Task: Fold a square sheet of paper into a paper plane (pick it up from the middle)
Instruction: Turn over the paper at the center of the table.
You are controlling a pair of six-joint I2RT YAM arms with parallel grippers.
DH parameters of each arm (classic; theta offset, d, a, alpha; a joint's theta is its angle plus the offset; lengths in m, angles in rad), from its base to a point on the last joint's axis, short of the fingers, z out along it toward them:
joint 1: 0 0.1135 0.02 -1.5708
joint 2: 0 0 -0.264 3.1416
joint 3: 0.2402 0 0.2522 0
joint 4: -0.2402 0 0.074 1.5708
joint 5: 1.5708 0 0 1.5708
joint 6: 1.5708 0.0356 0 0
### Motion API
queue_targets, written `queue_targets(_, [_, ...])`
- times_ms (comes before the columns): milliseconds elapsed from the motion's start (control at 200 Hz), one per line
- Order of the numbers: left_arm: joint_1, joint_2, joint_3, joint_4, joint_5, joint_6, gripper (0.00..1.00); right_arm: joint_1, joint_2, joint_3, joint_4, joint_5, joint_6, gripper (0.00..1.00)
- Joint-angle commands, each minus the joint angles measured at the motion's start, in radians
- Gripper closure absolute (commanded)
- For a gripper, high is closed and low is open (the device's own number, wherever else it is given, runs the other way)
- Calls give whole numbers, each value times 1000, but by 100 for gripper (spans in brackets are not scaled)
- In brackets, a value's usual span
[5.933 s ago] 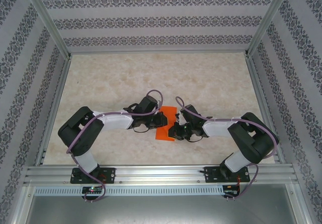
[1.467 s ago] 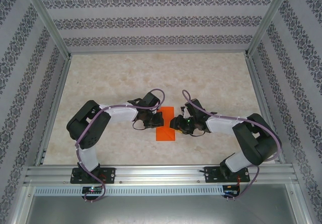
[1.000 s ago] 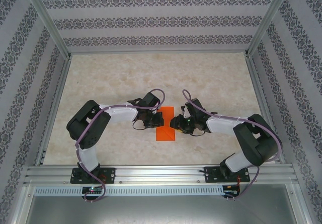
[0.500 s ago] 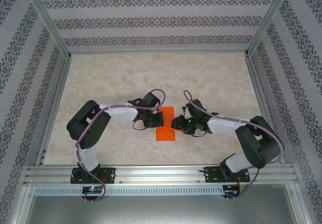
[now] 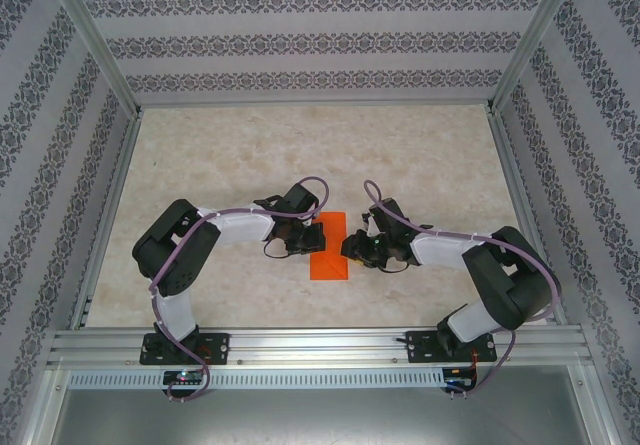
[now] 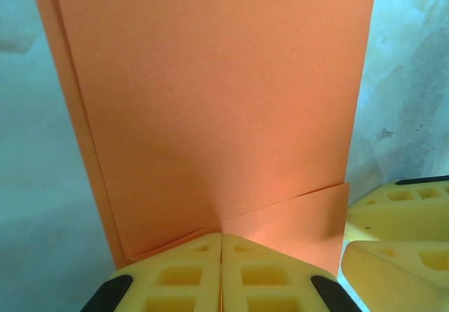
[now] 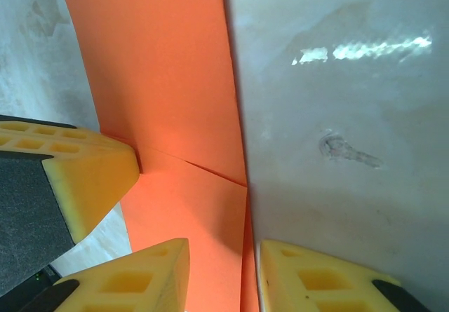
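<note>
The orange sheet of paper point(image 5: 330, 258) lies flat on the table, folded into a narrow upright strip with a slanted flap edge across its near part point(image 6: 224, 102). My left gripper point(image 5: 317, 237) is shut, its joined yellow tips point(image 6: 222, 245) resting on the paper where the flap edges meet. My right gripper point(image 5: 349, 248) stands open at the strip's right edge point(image 7: 224, 252), one finger over the paper and one over bare table. The left fingers point(image 7: 91, 172) show in the right wrist view. A paper plane is out of view.
The pale marbled table point(image 5: 300, 155) is fenced by aluminium rails point(image 5: 310, 345) and patterned walls. Both grippers meet tip to tip over the paper, a few centimetres apart. The right fingers point(image 6: 400, 214) sit close beside the left tips.
The right wrist has turned slightly at the paper's right edge and its jaws have widened a little. The left arm and the paper have stayed still over the last second.
</note>
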Motion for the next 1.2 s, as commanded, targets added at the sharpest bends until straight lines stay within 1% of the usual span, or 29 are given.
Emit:
queue_targets(0, [-8,18,-7,-23,-26,21,92,36,13,-15,73,-38,18,69])
queue_targets(70, [-8,17,-5,-26,-28,22,92,37,15,-13,71,-37,19,71])
queue_targets(395, [-9,11,-14,-28,-32,19,92,32,0,-24,105,-49,30,71])
queue_targets(480, [-8,8,-14,-29,-34,20,92,24,-5,-30,104,-43,29,69])
queue_targets(614, [-8,2,-10,-39,-41,20,92,12,-2,-44,164,-51,61,65])
queue_targets(934, [-8,-12,-9,-60,-59,27,92,8,-12,-51,258,5,140,63])
queue_targets(1084, [-8,-14,-5,-66,-66,30,92,-2,-28,-56,250,17,133,59])
queue_targets(1194, [-9,-15,-5,-68,-67,30,92,-7,-24,-47,236,2,108,57])
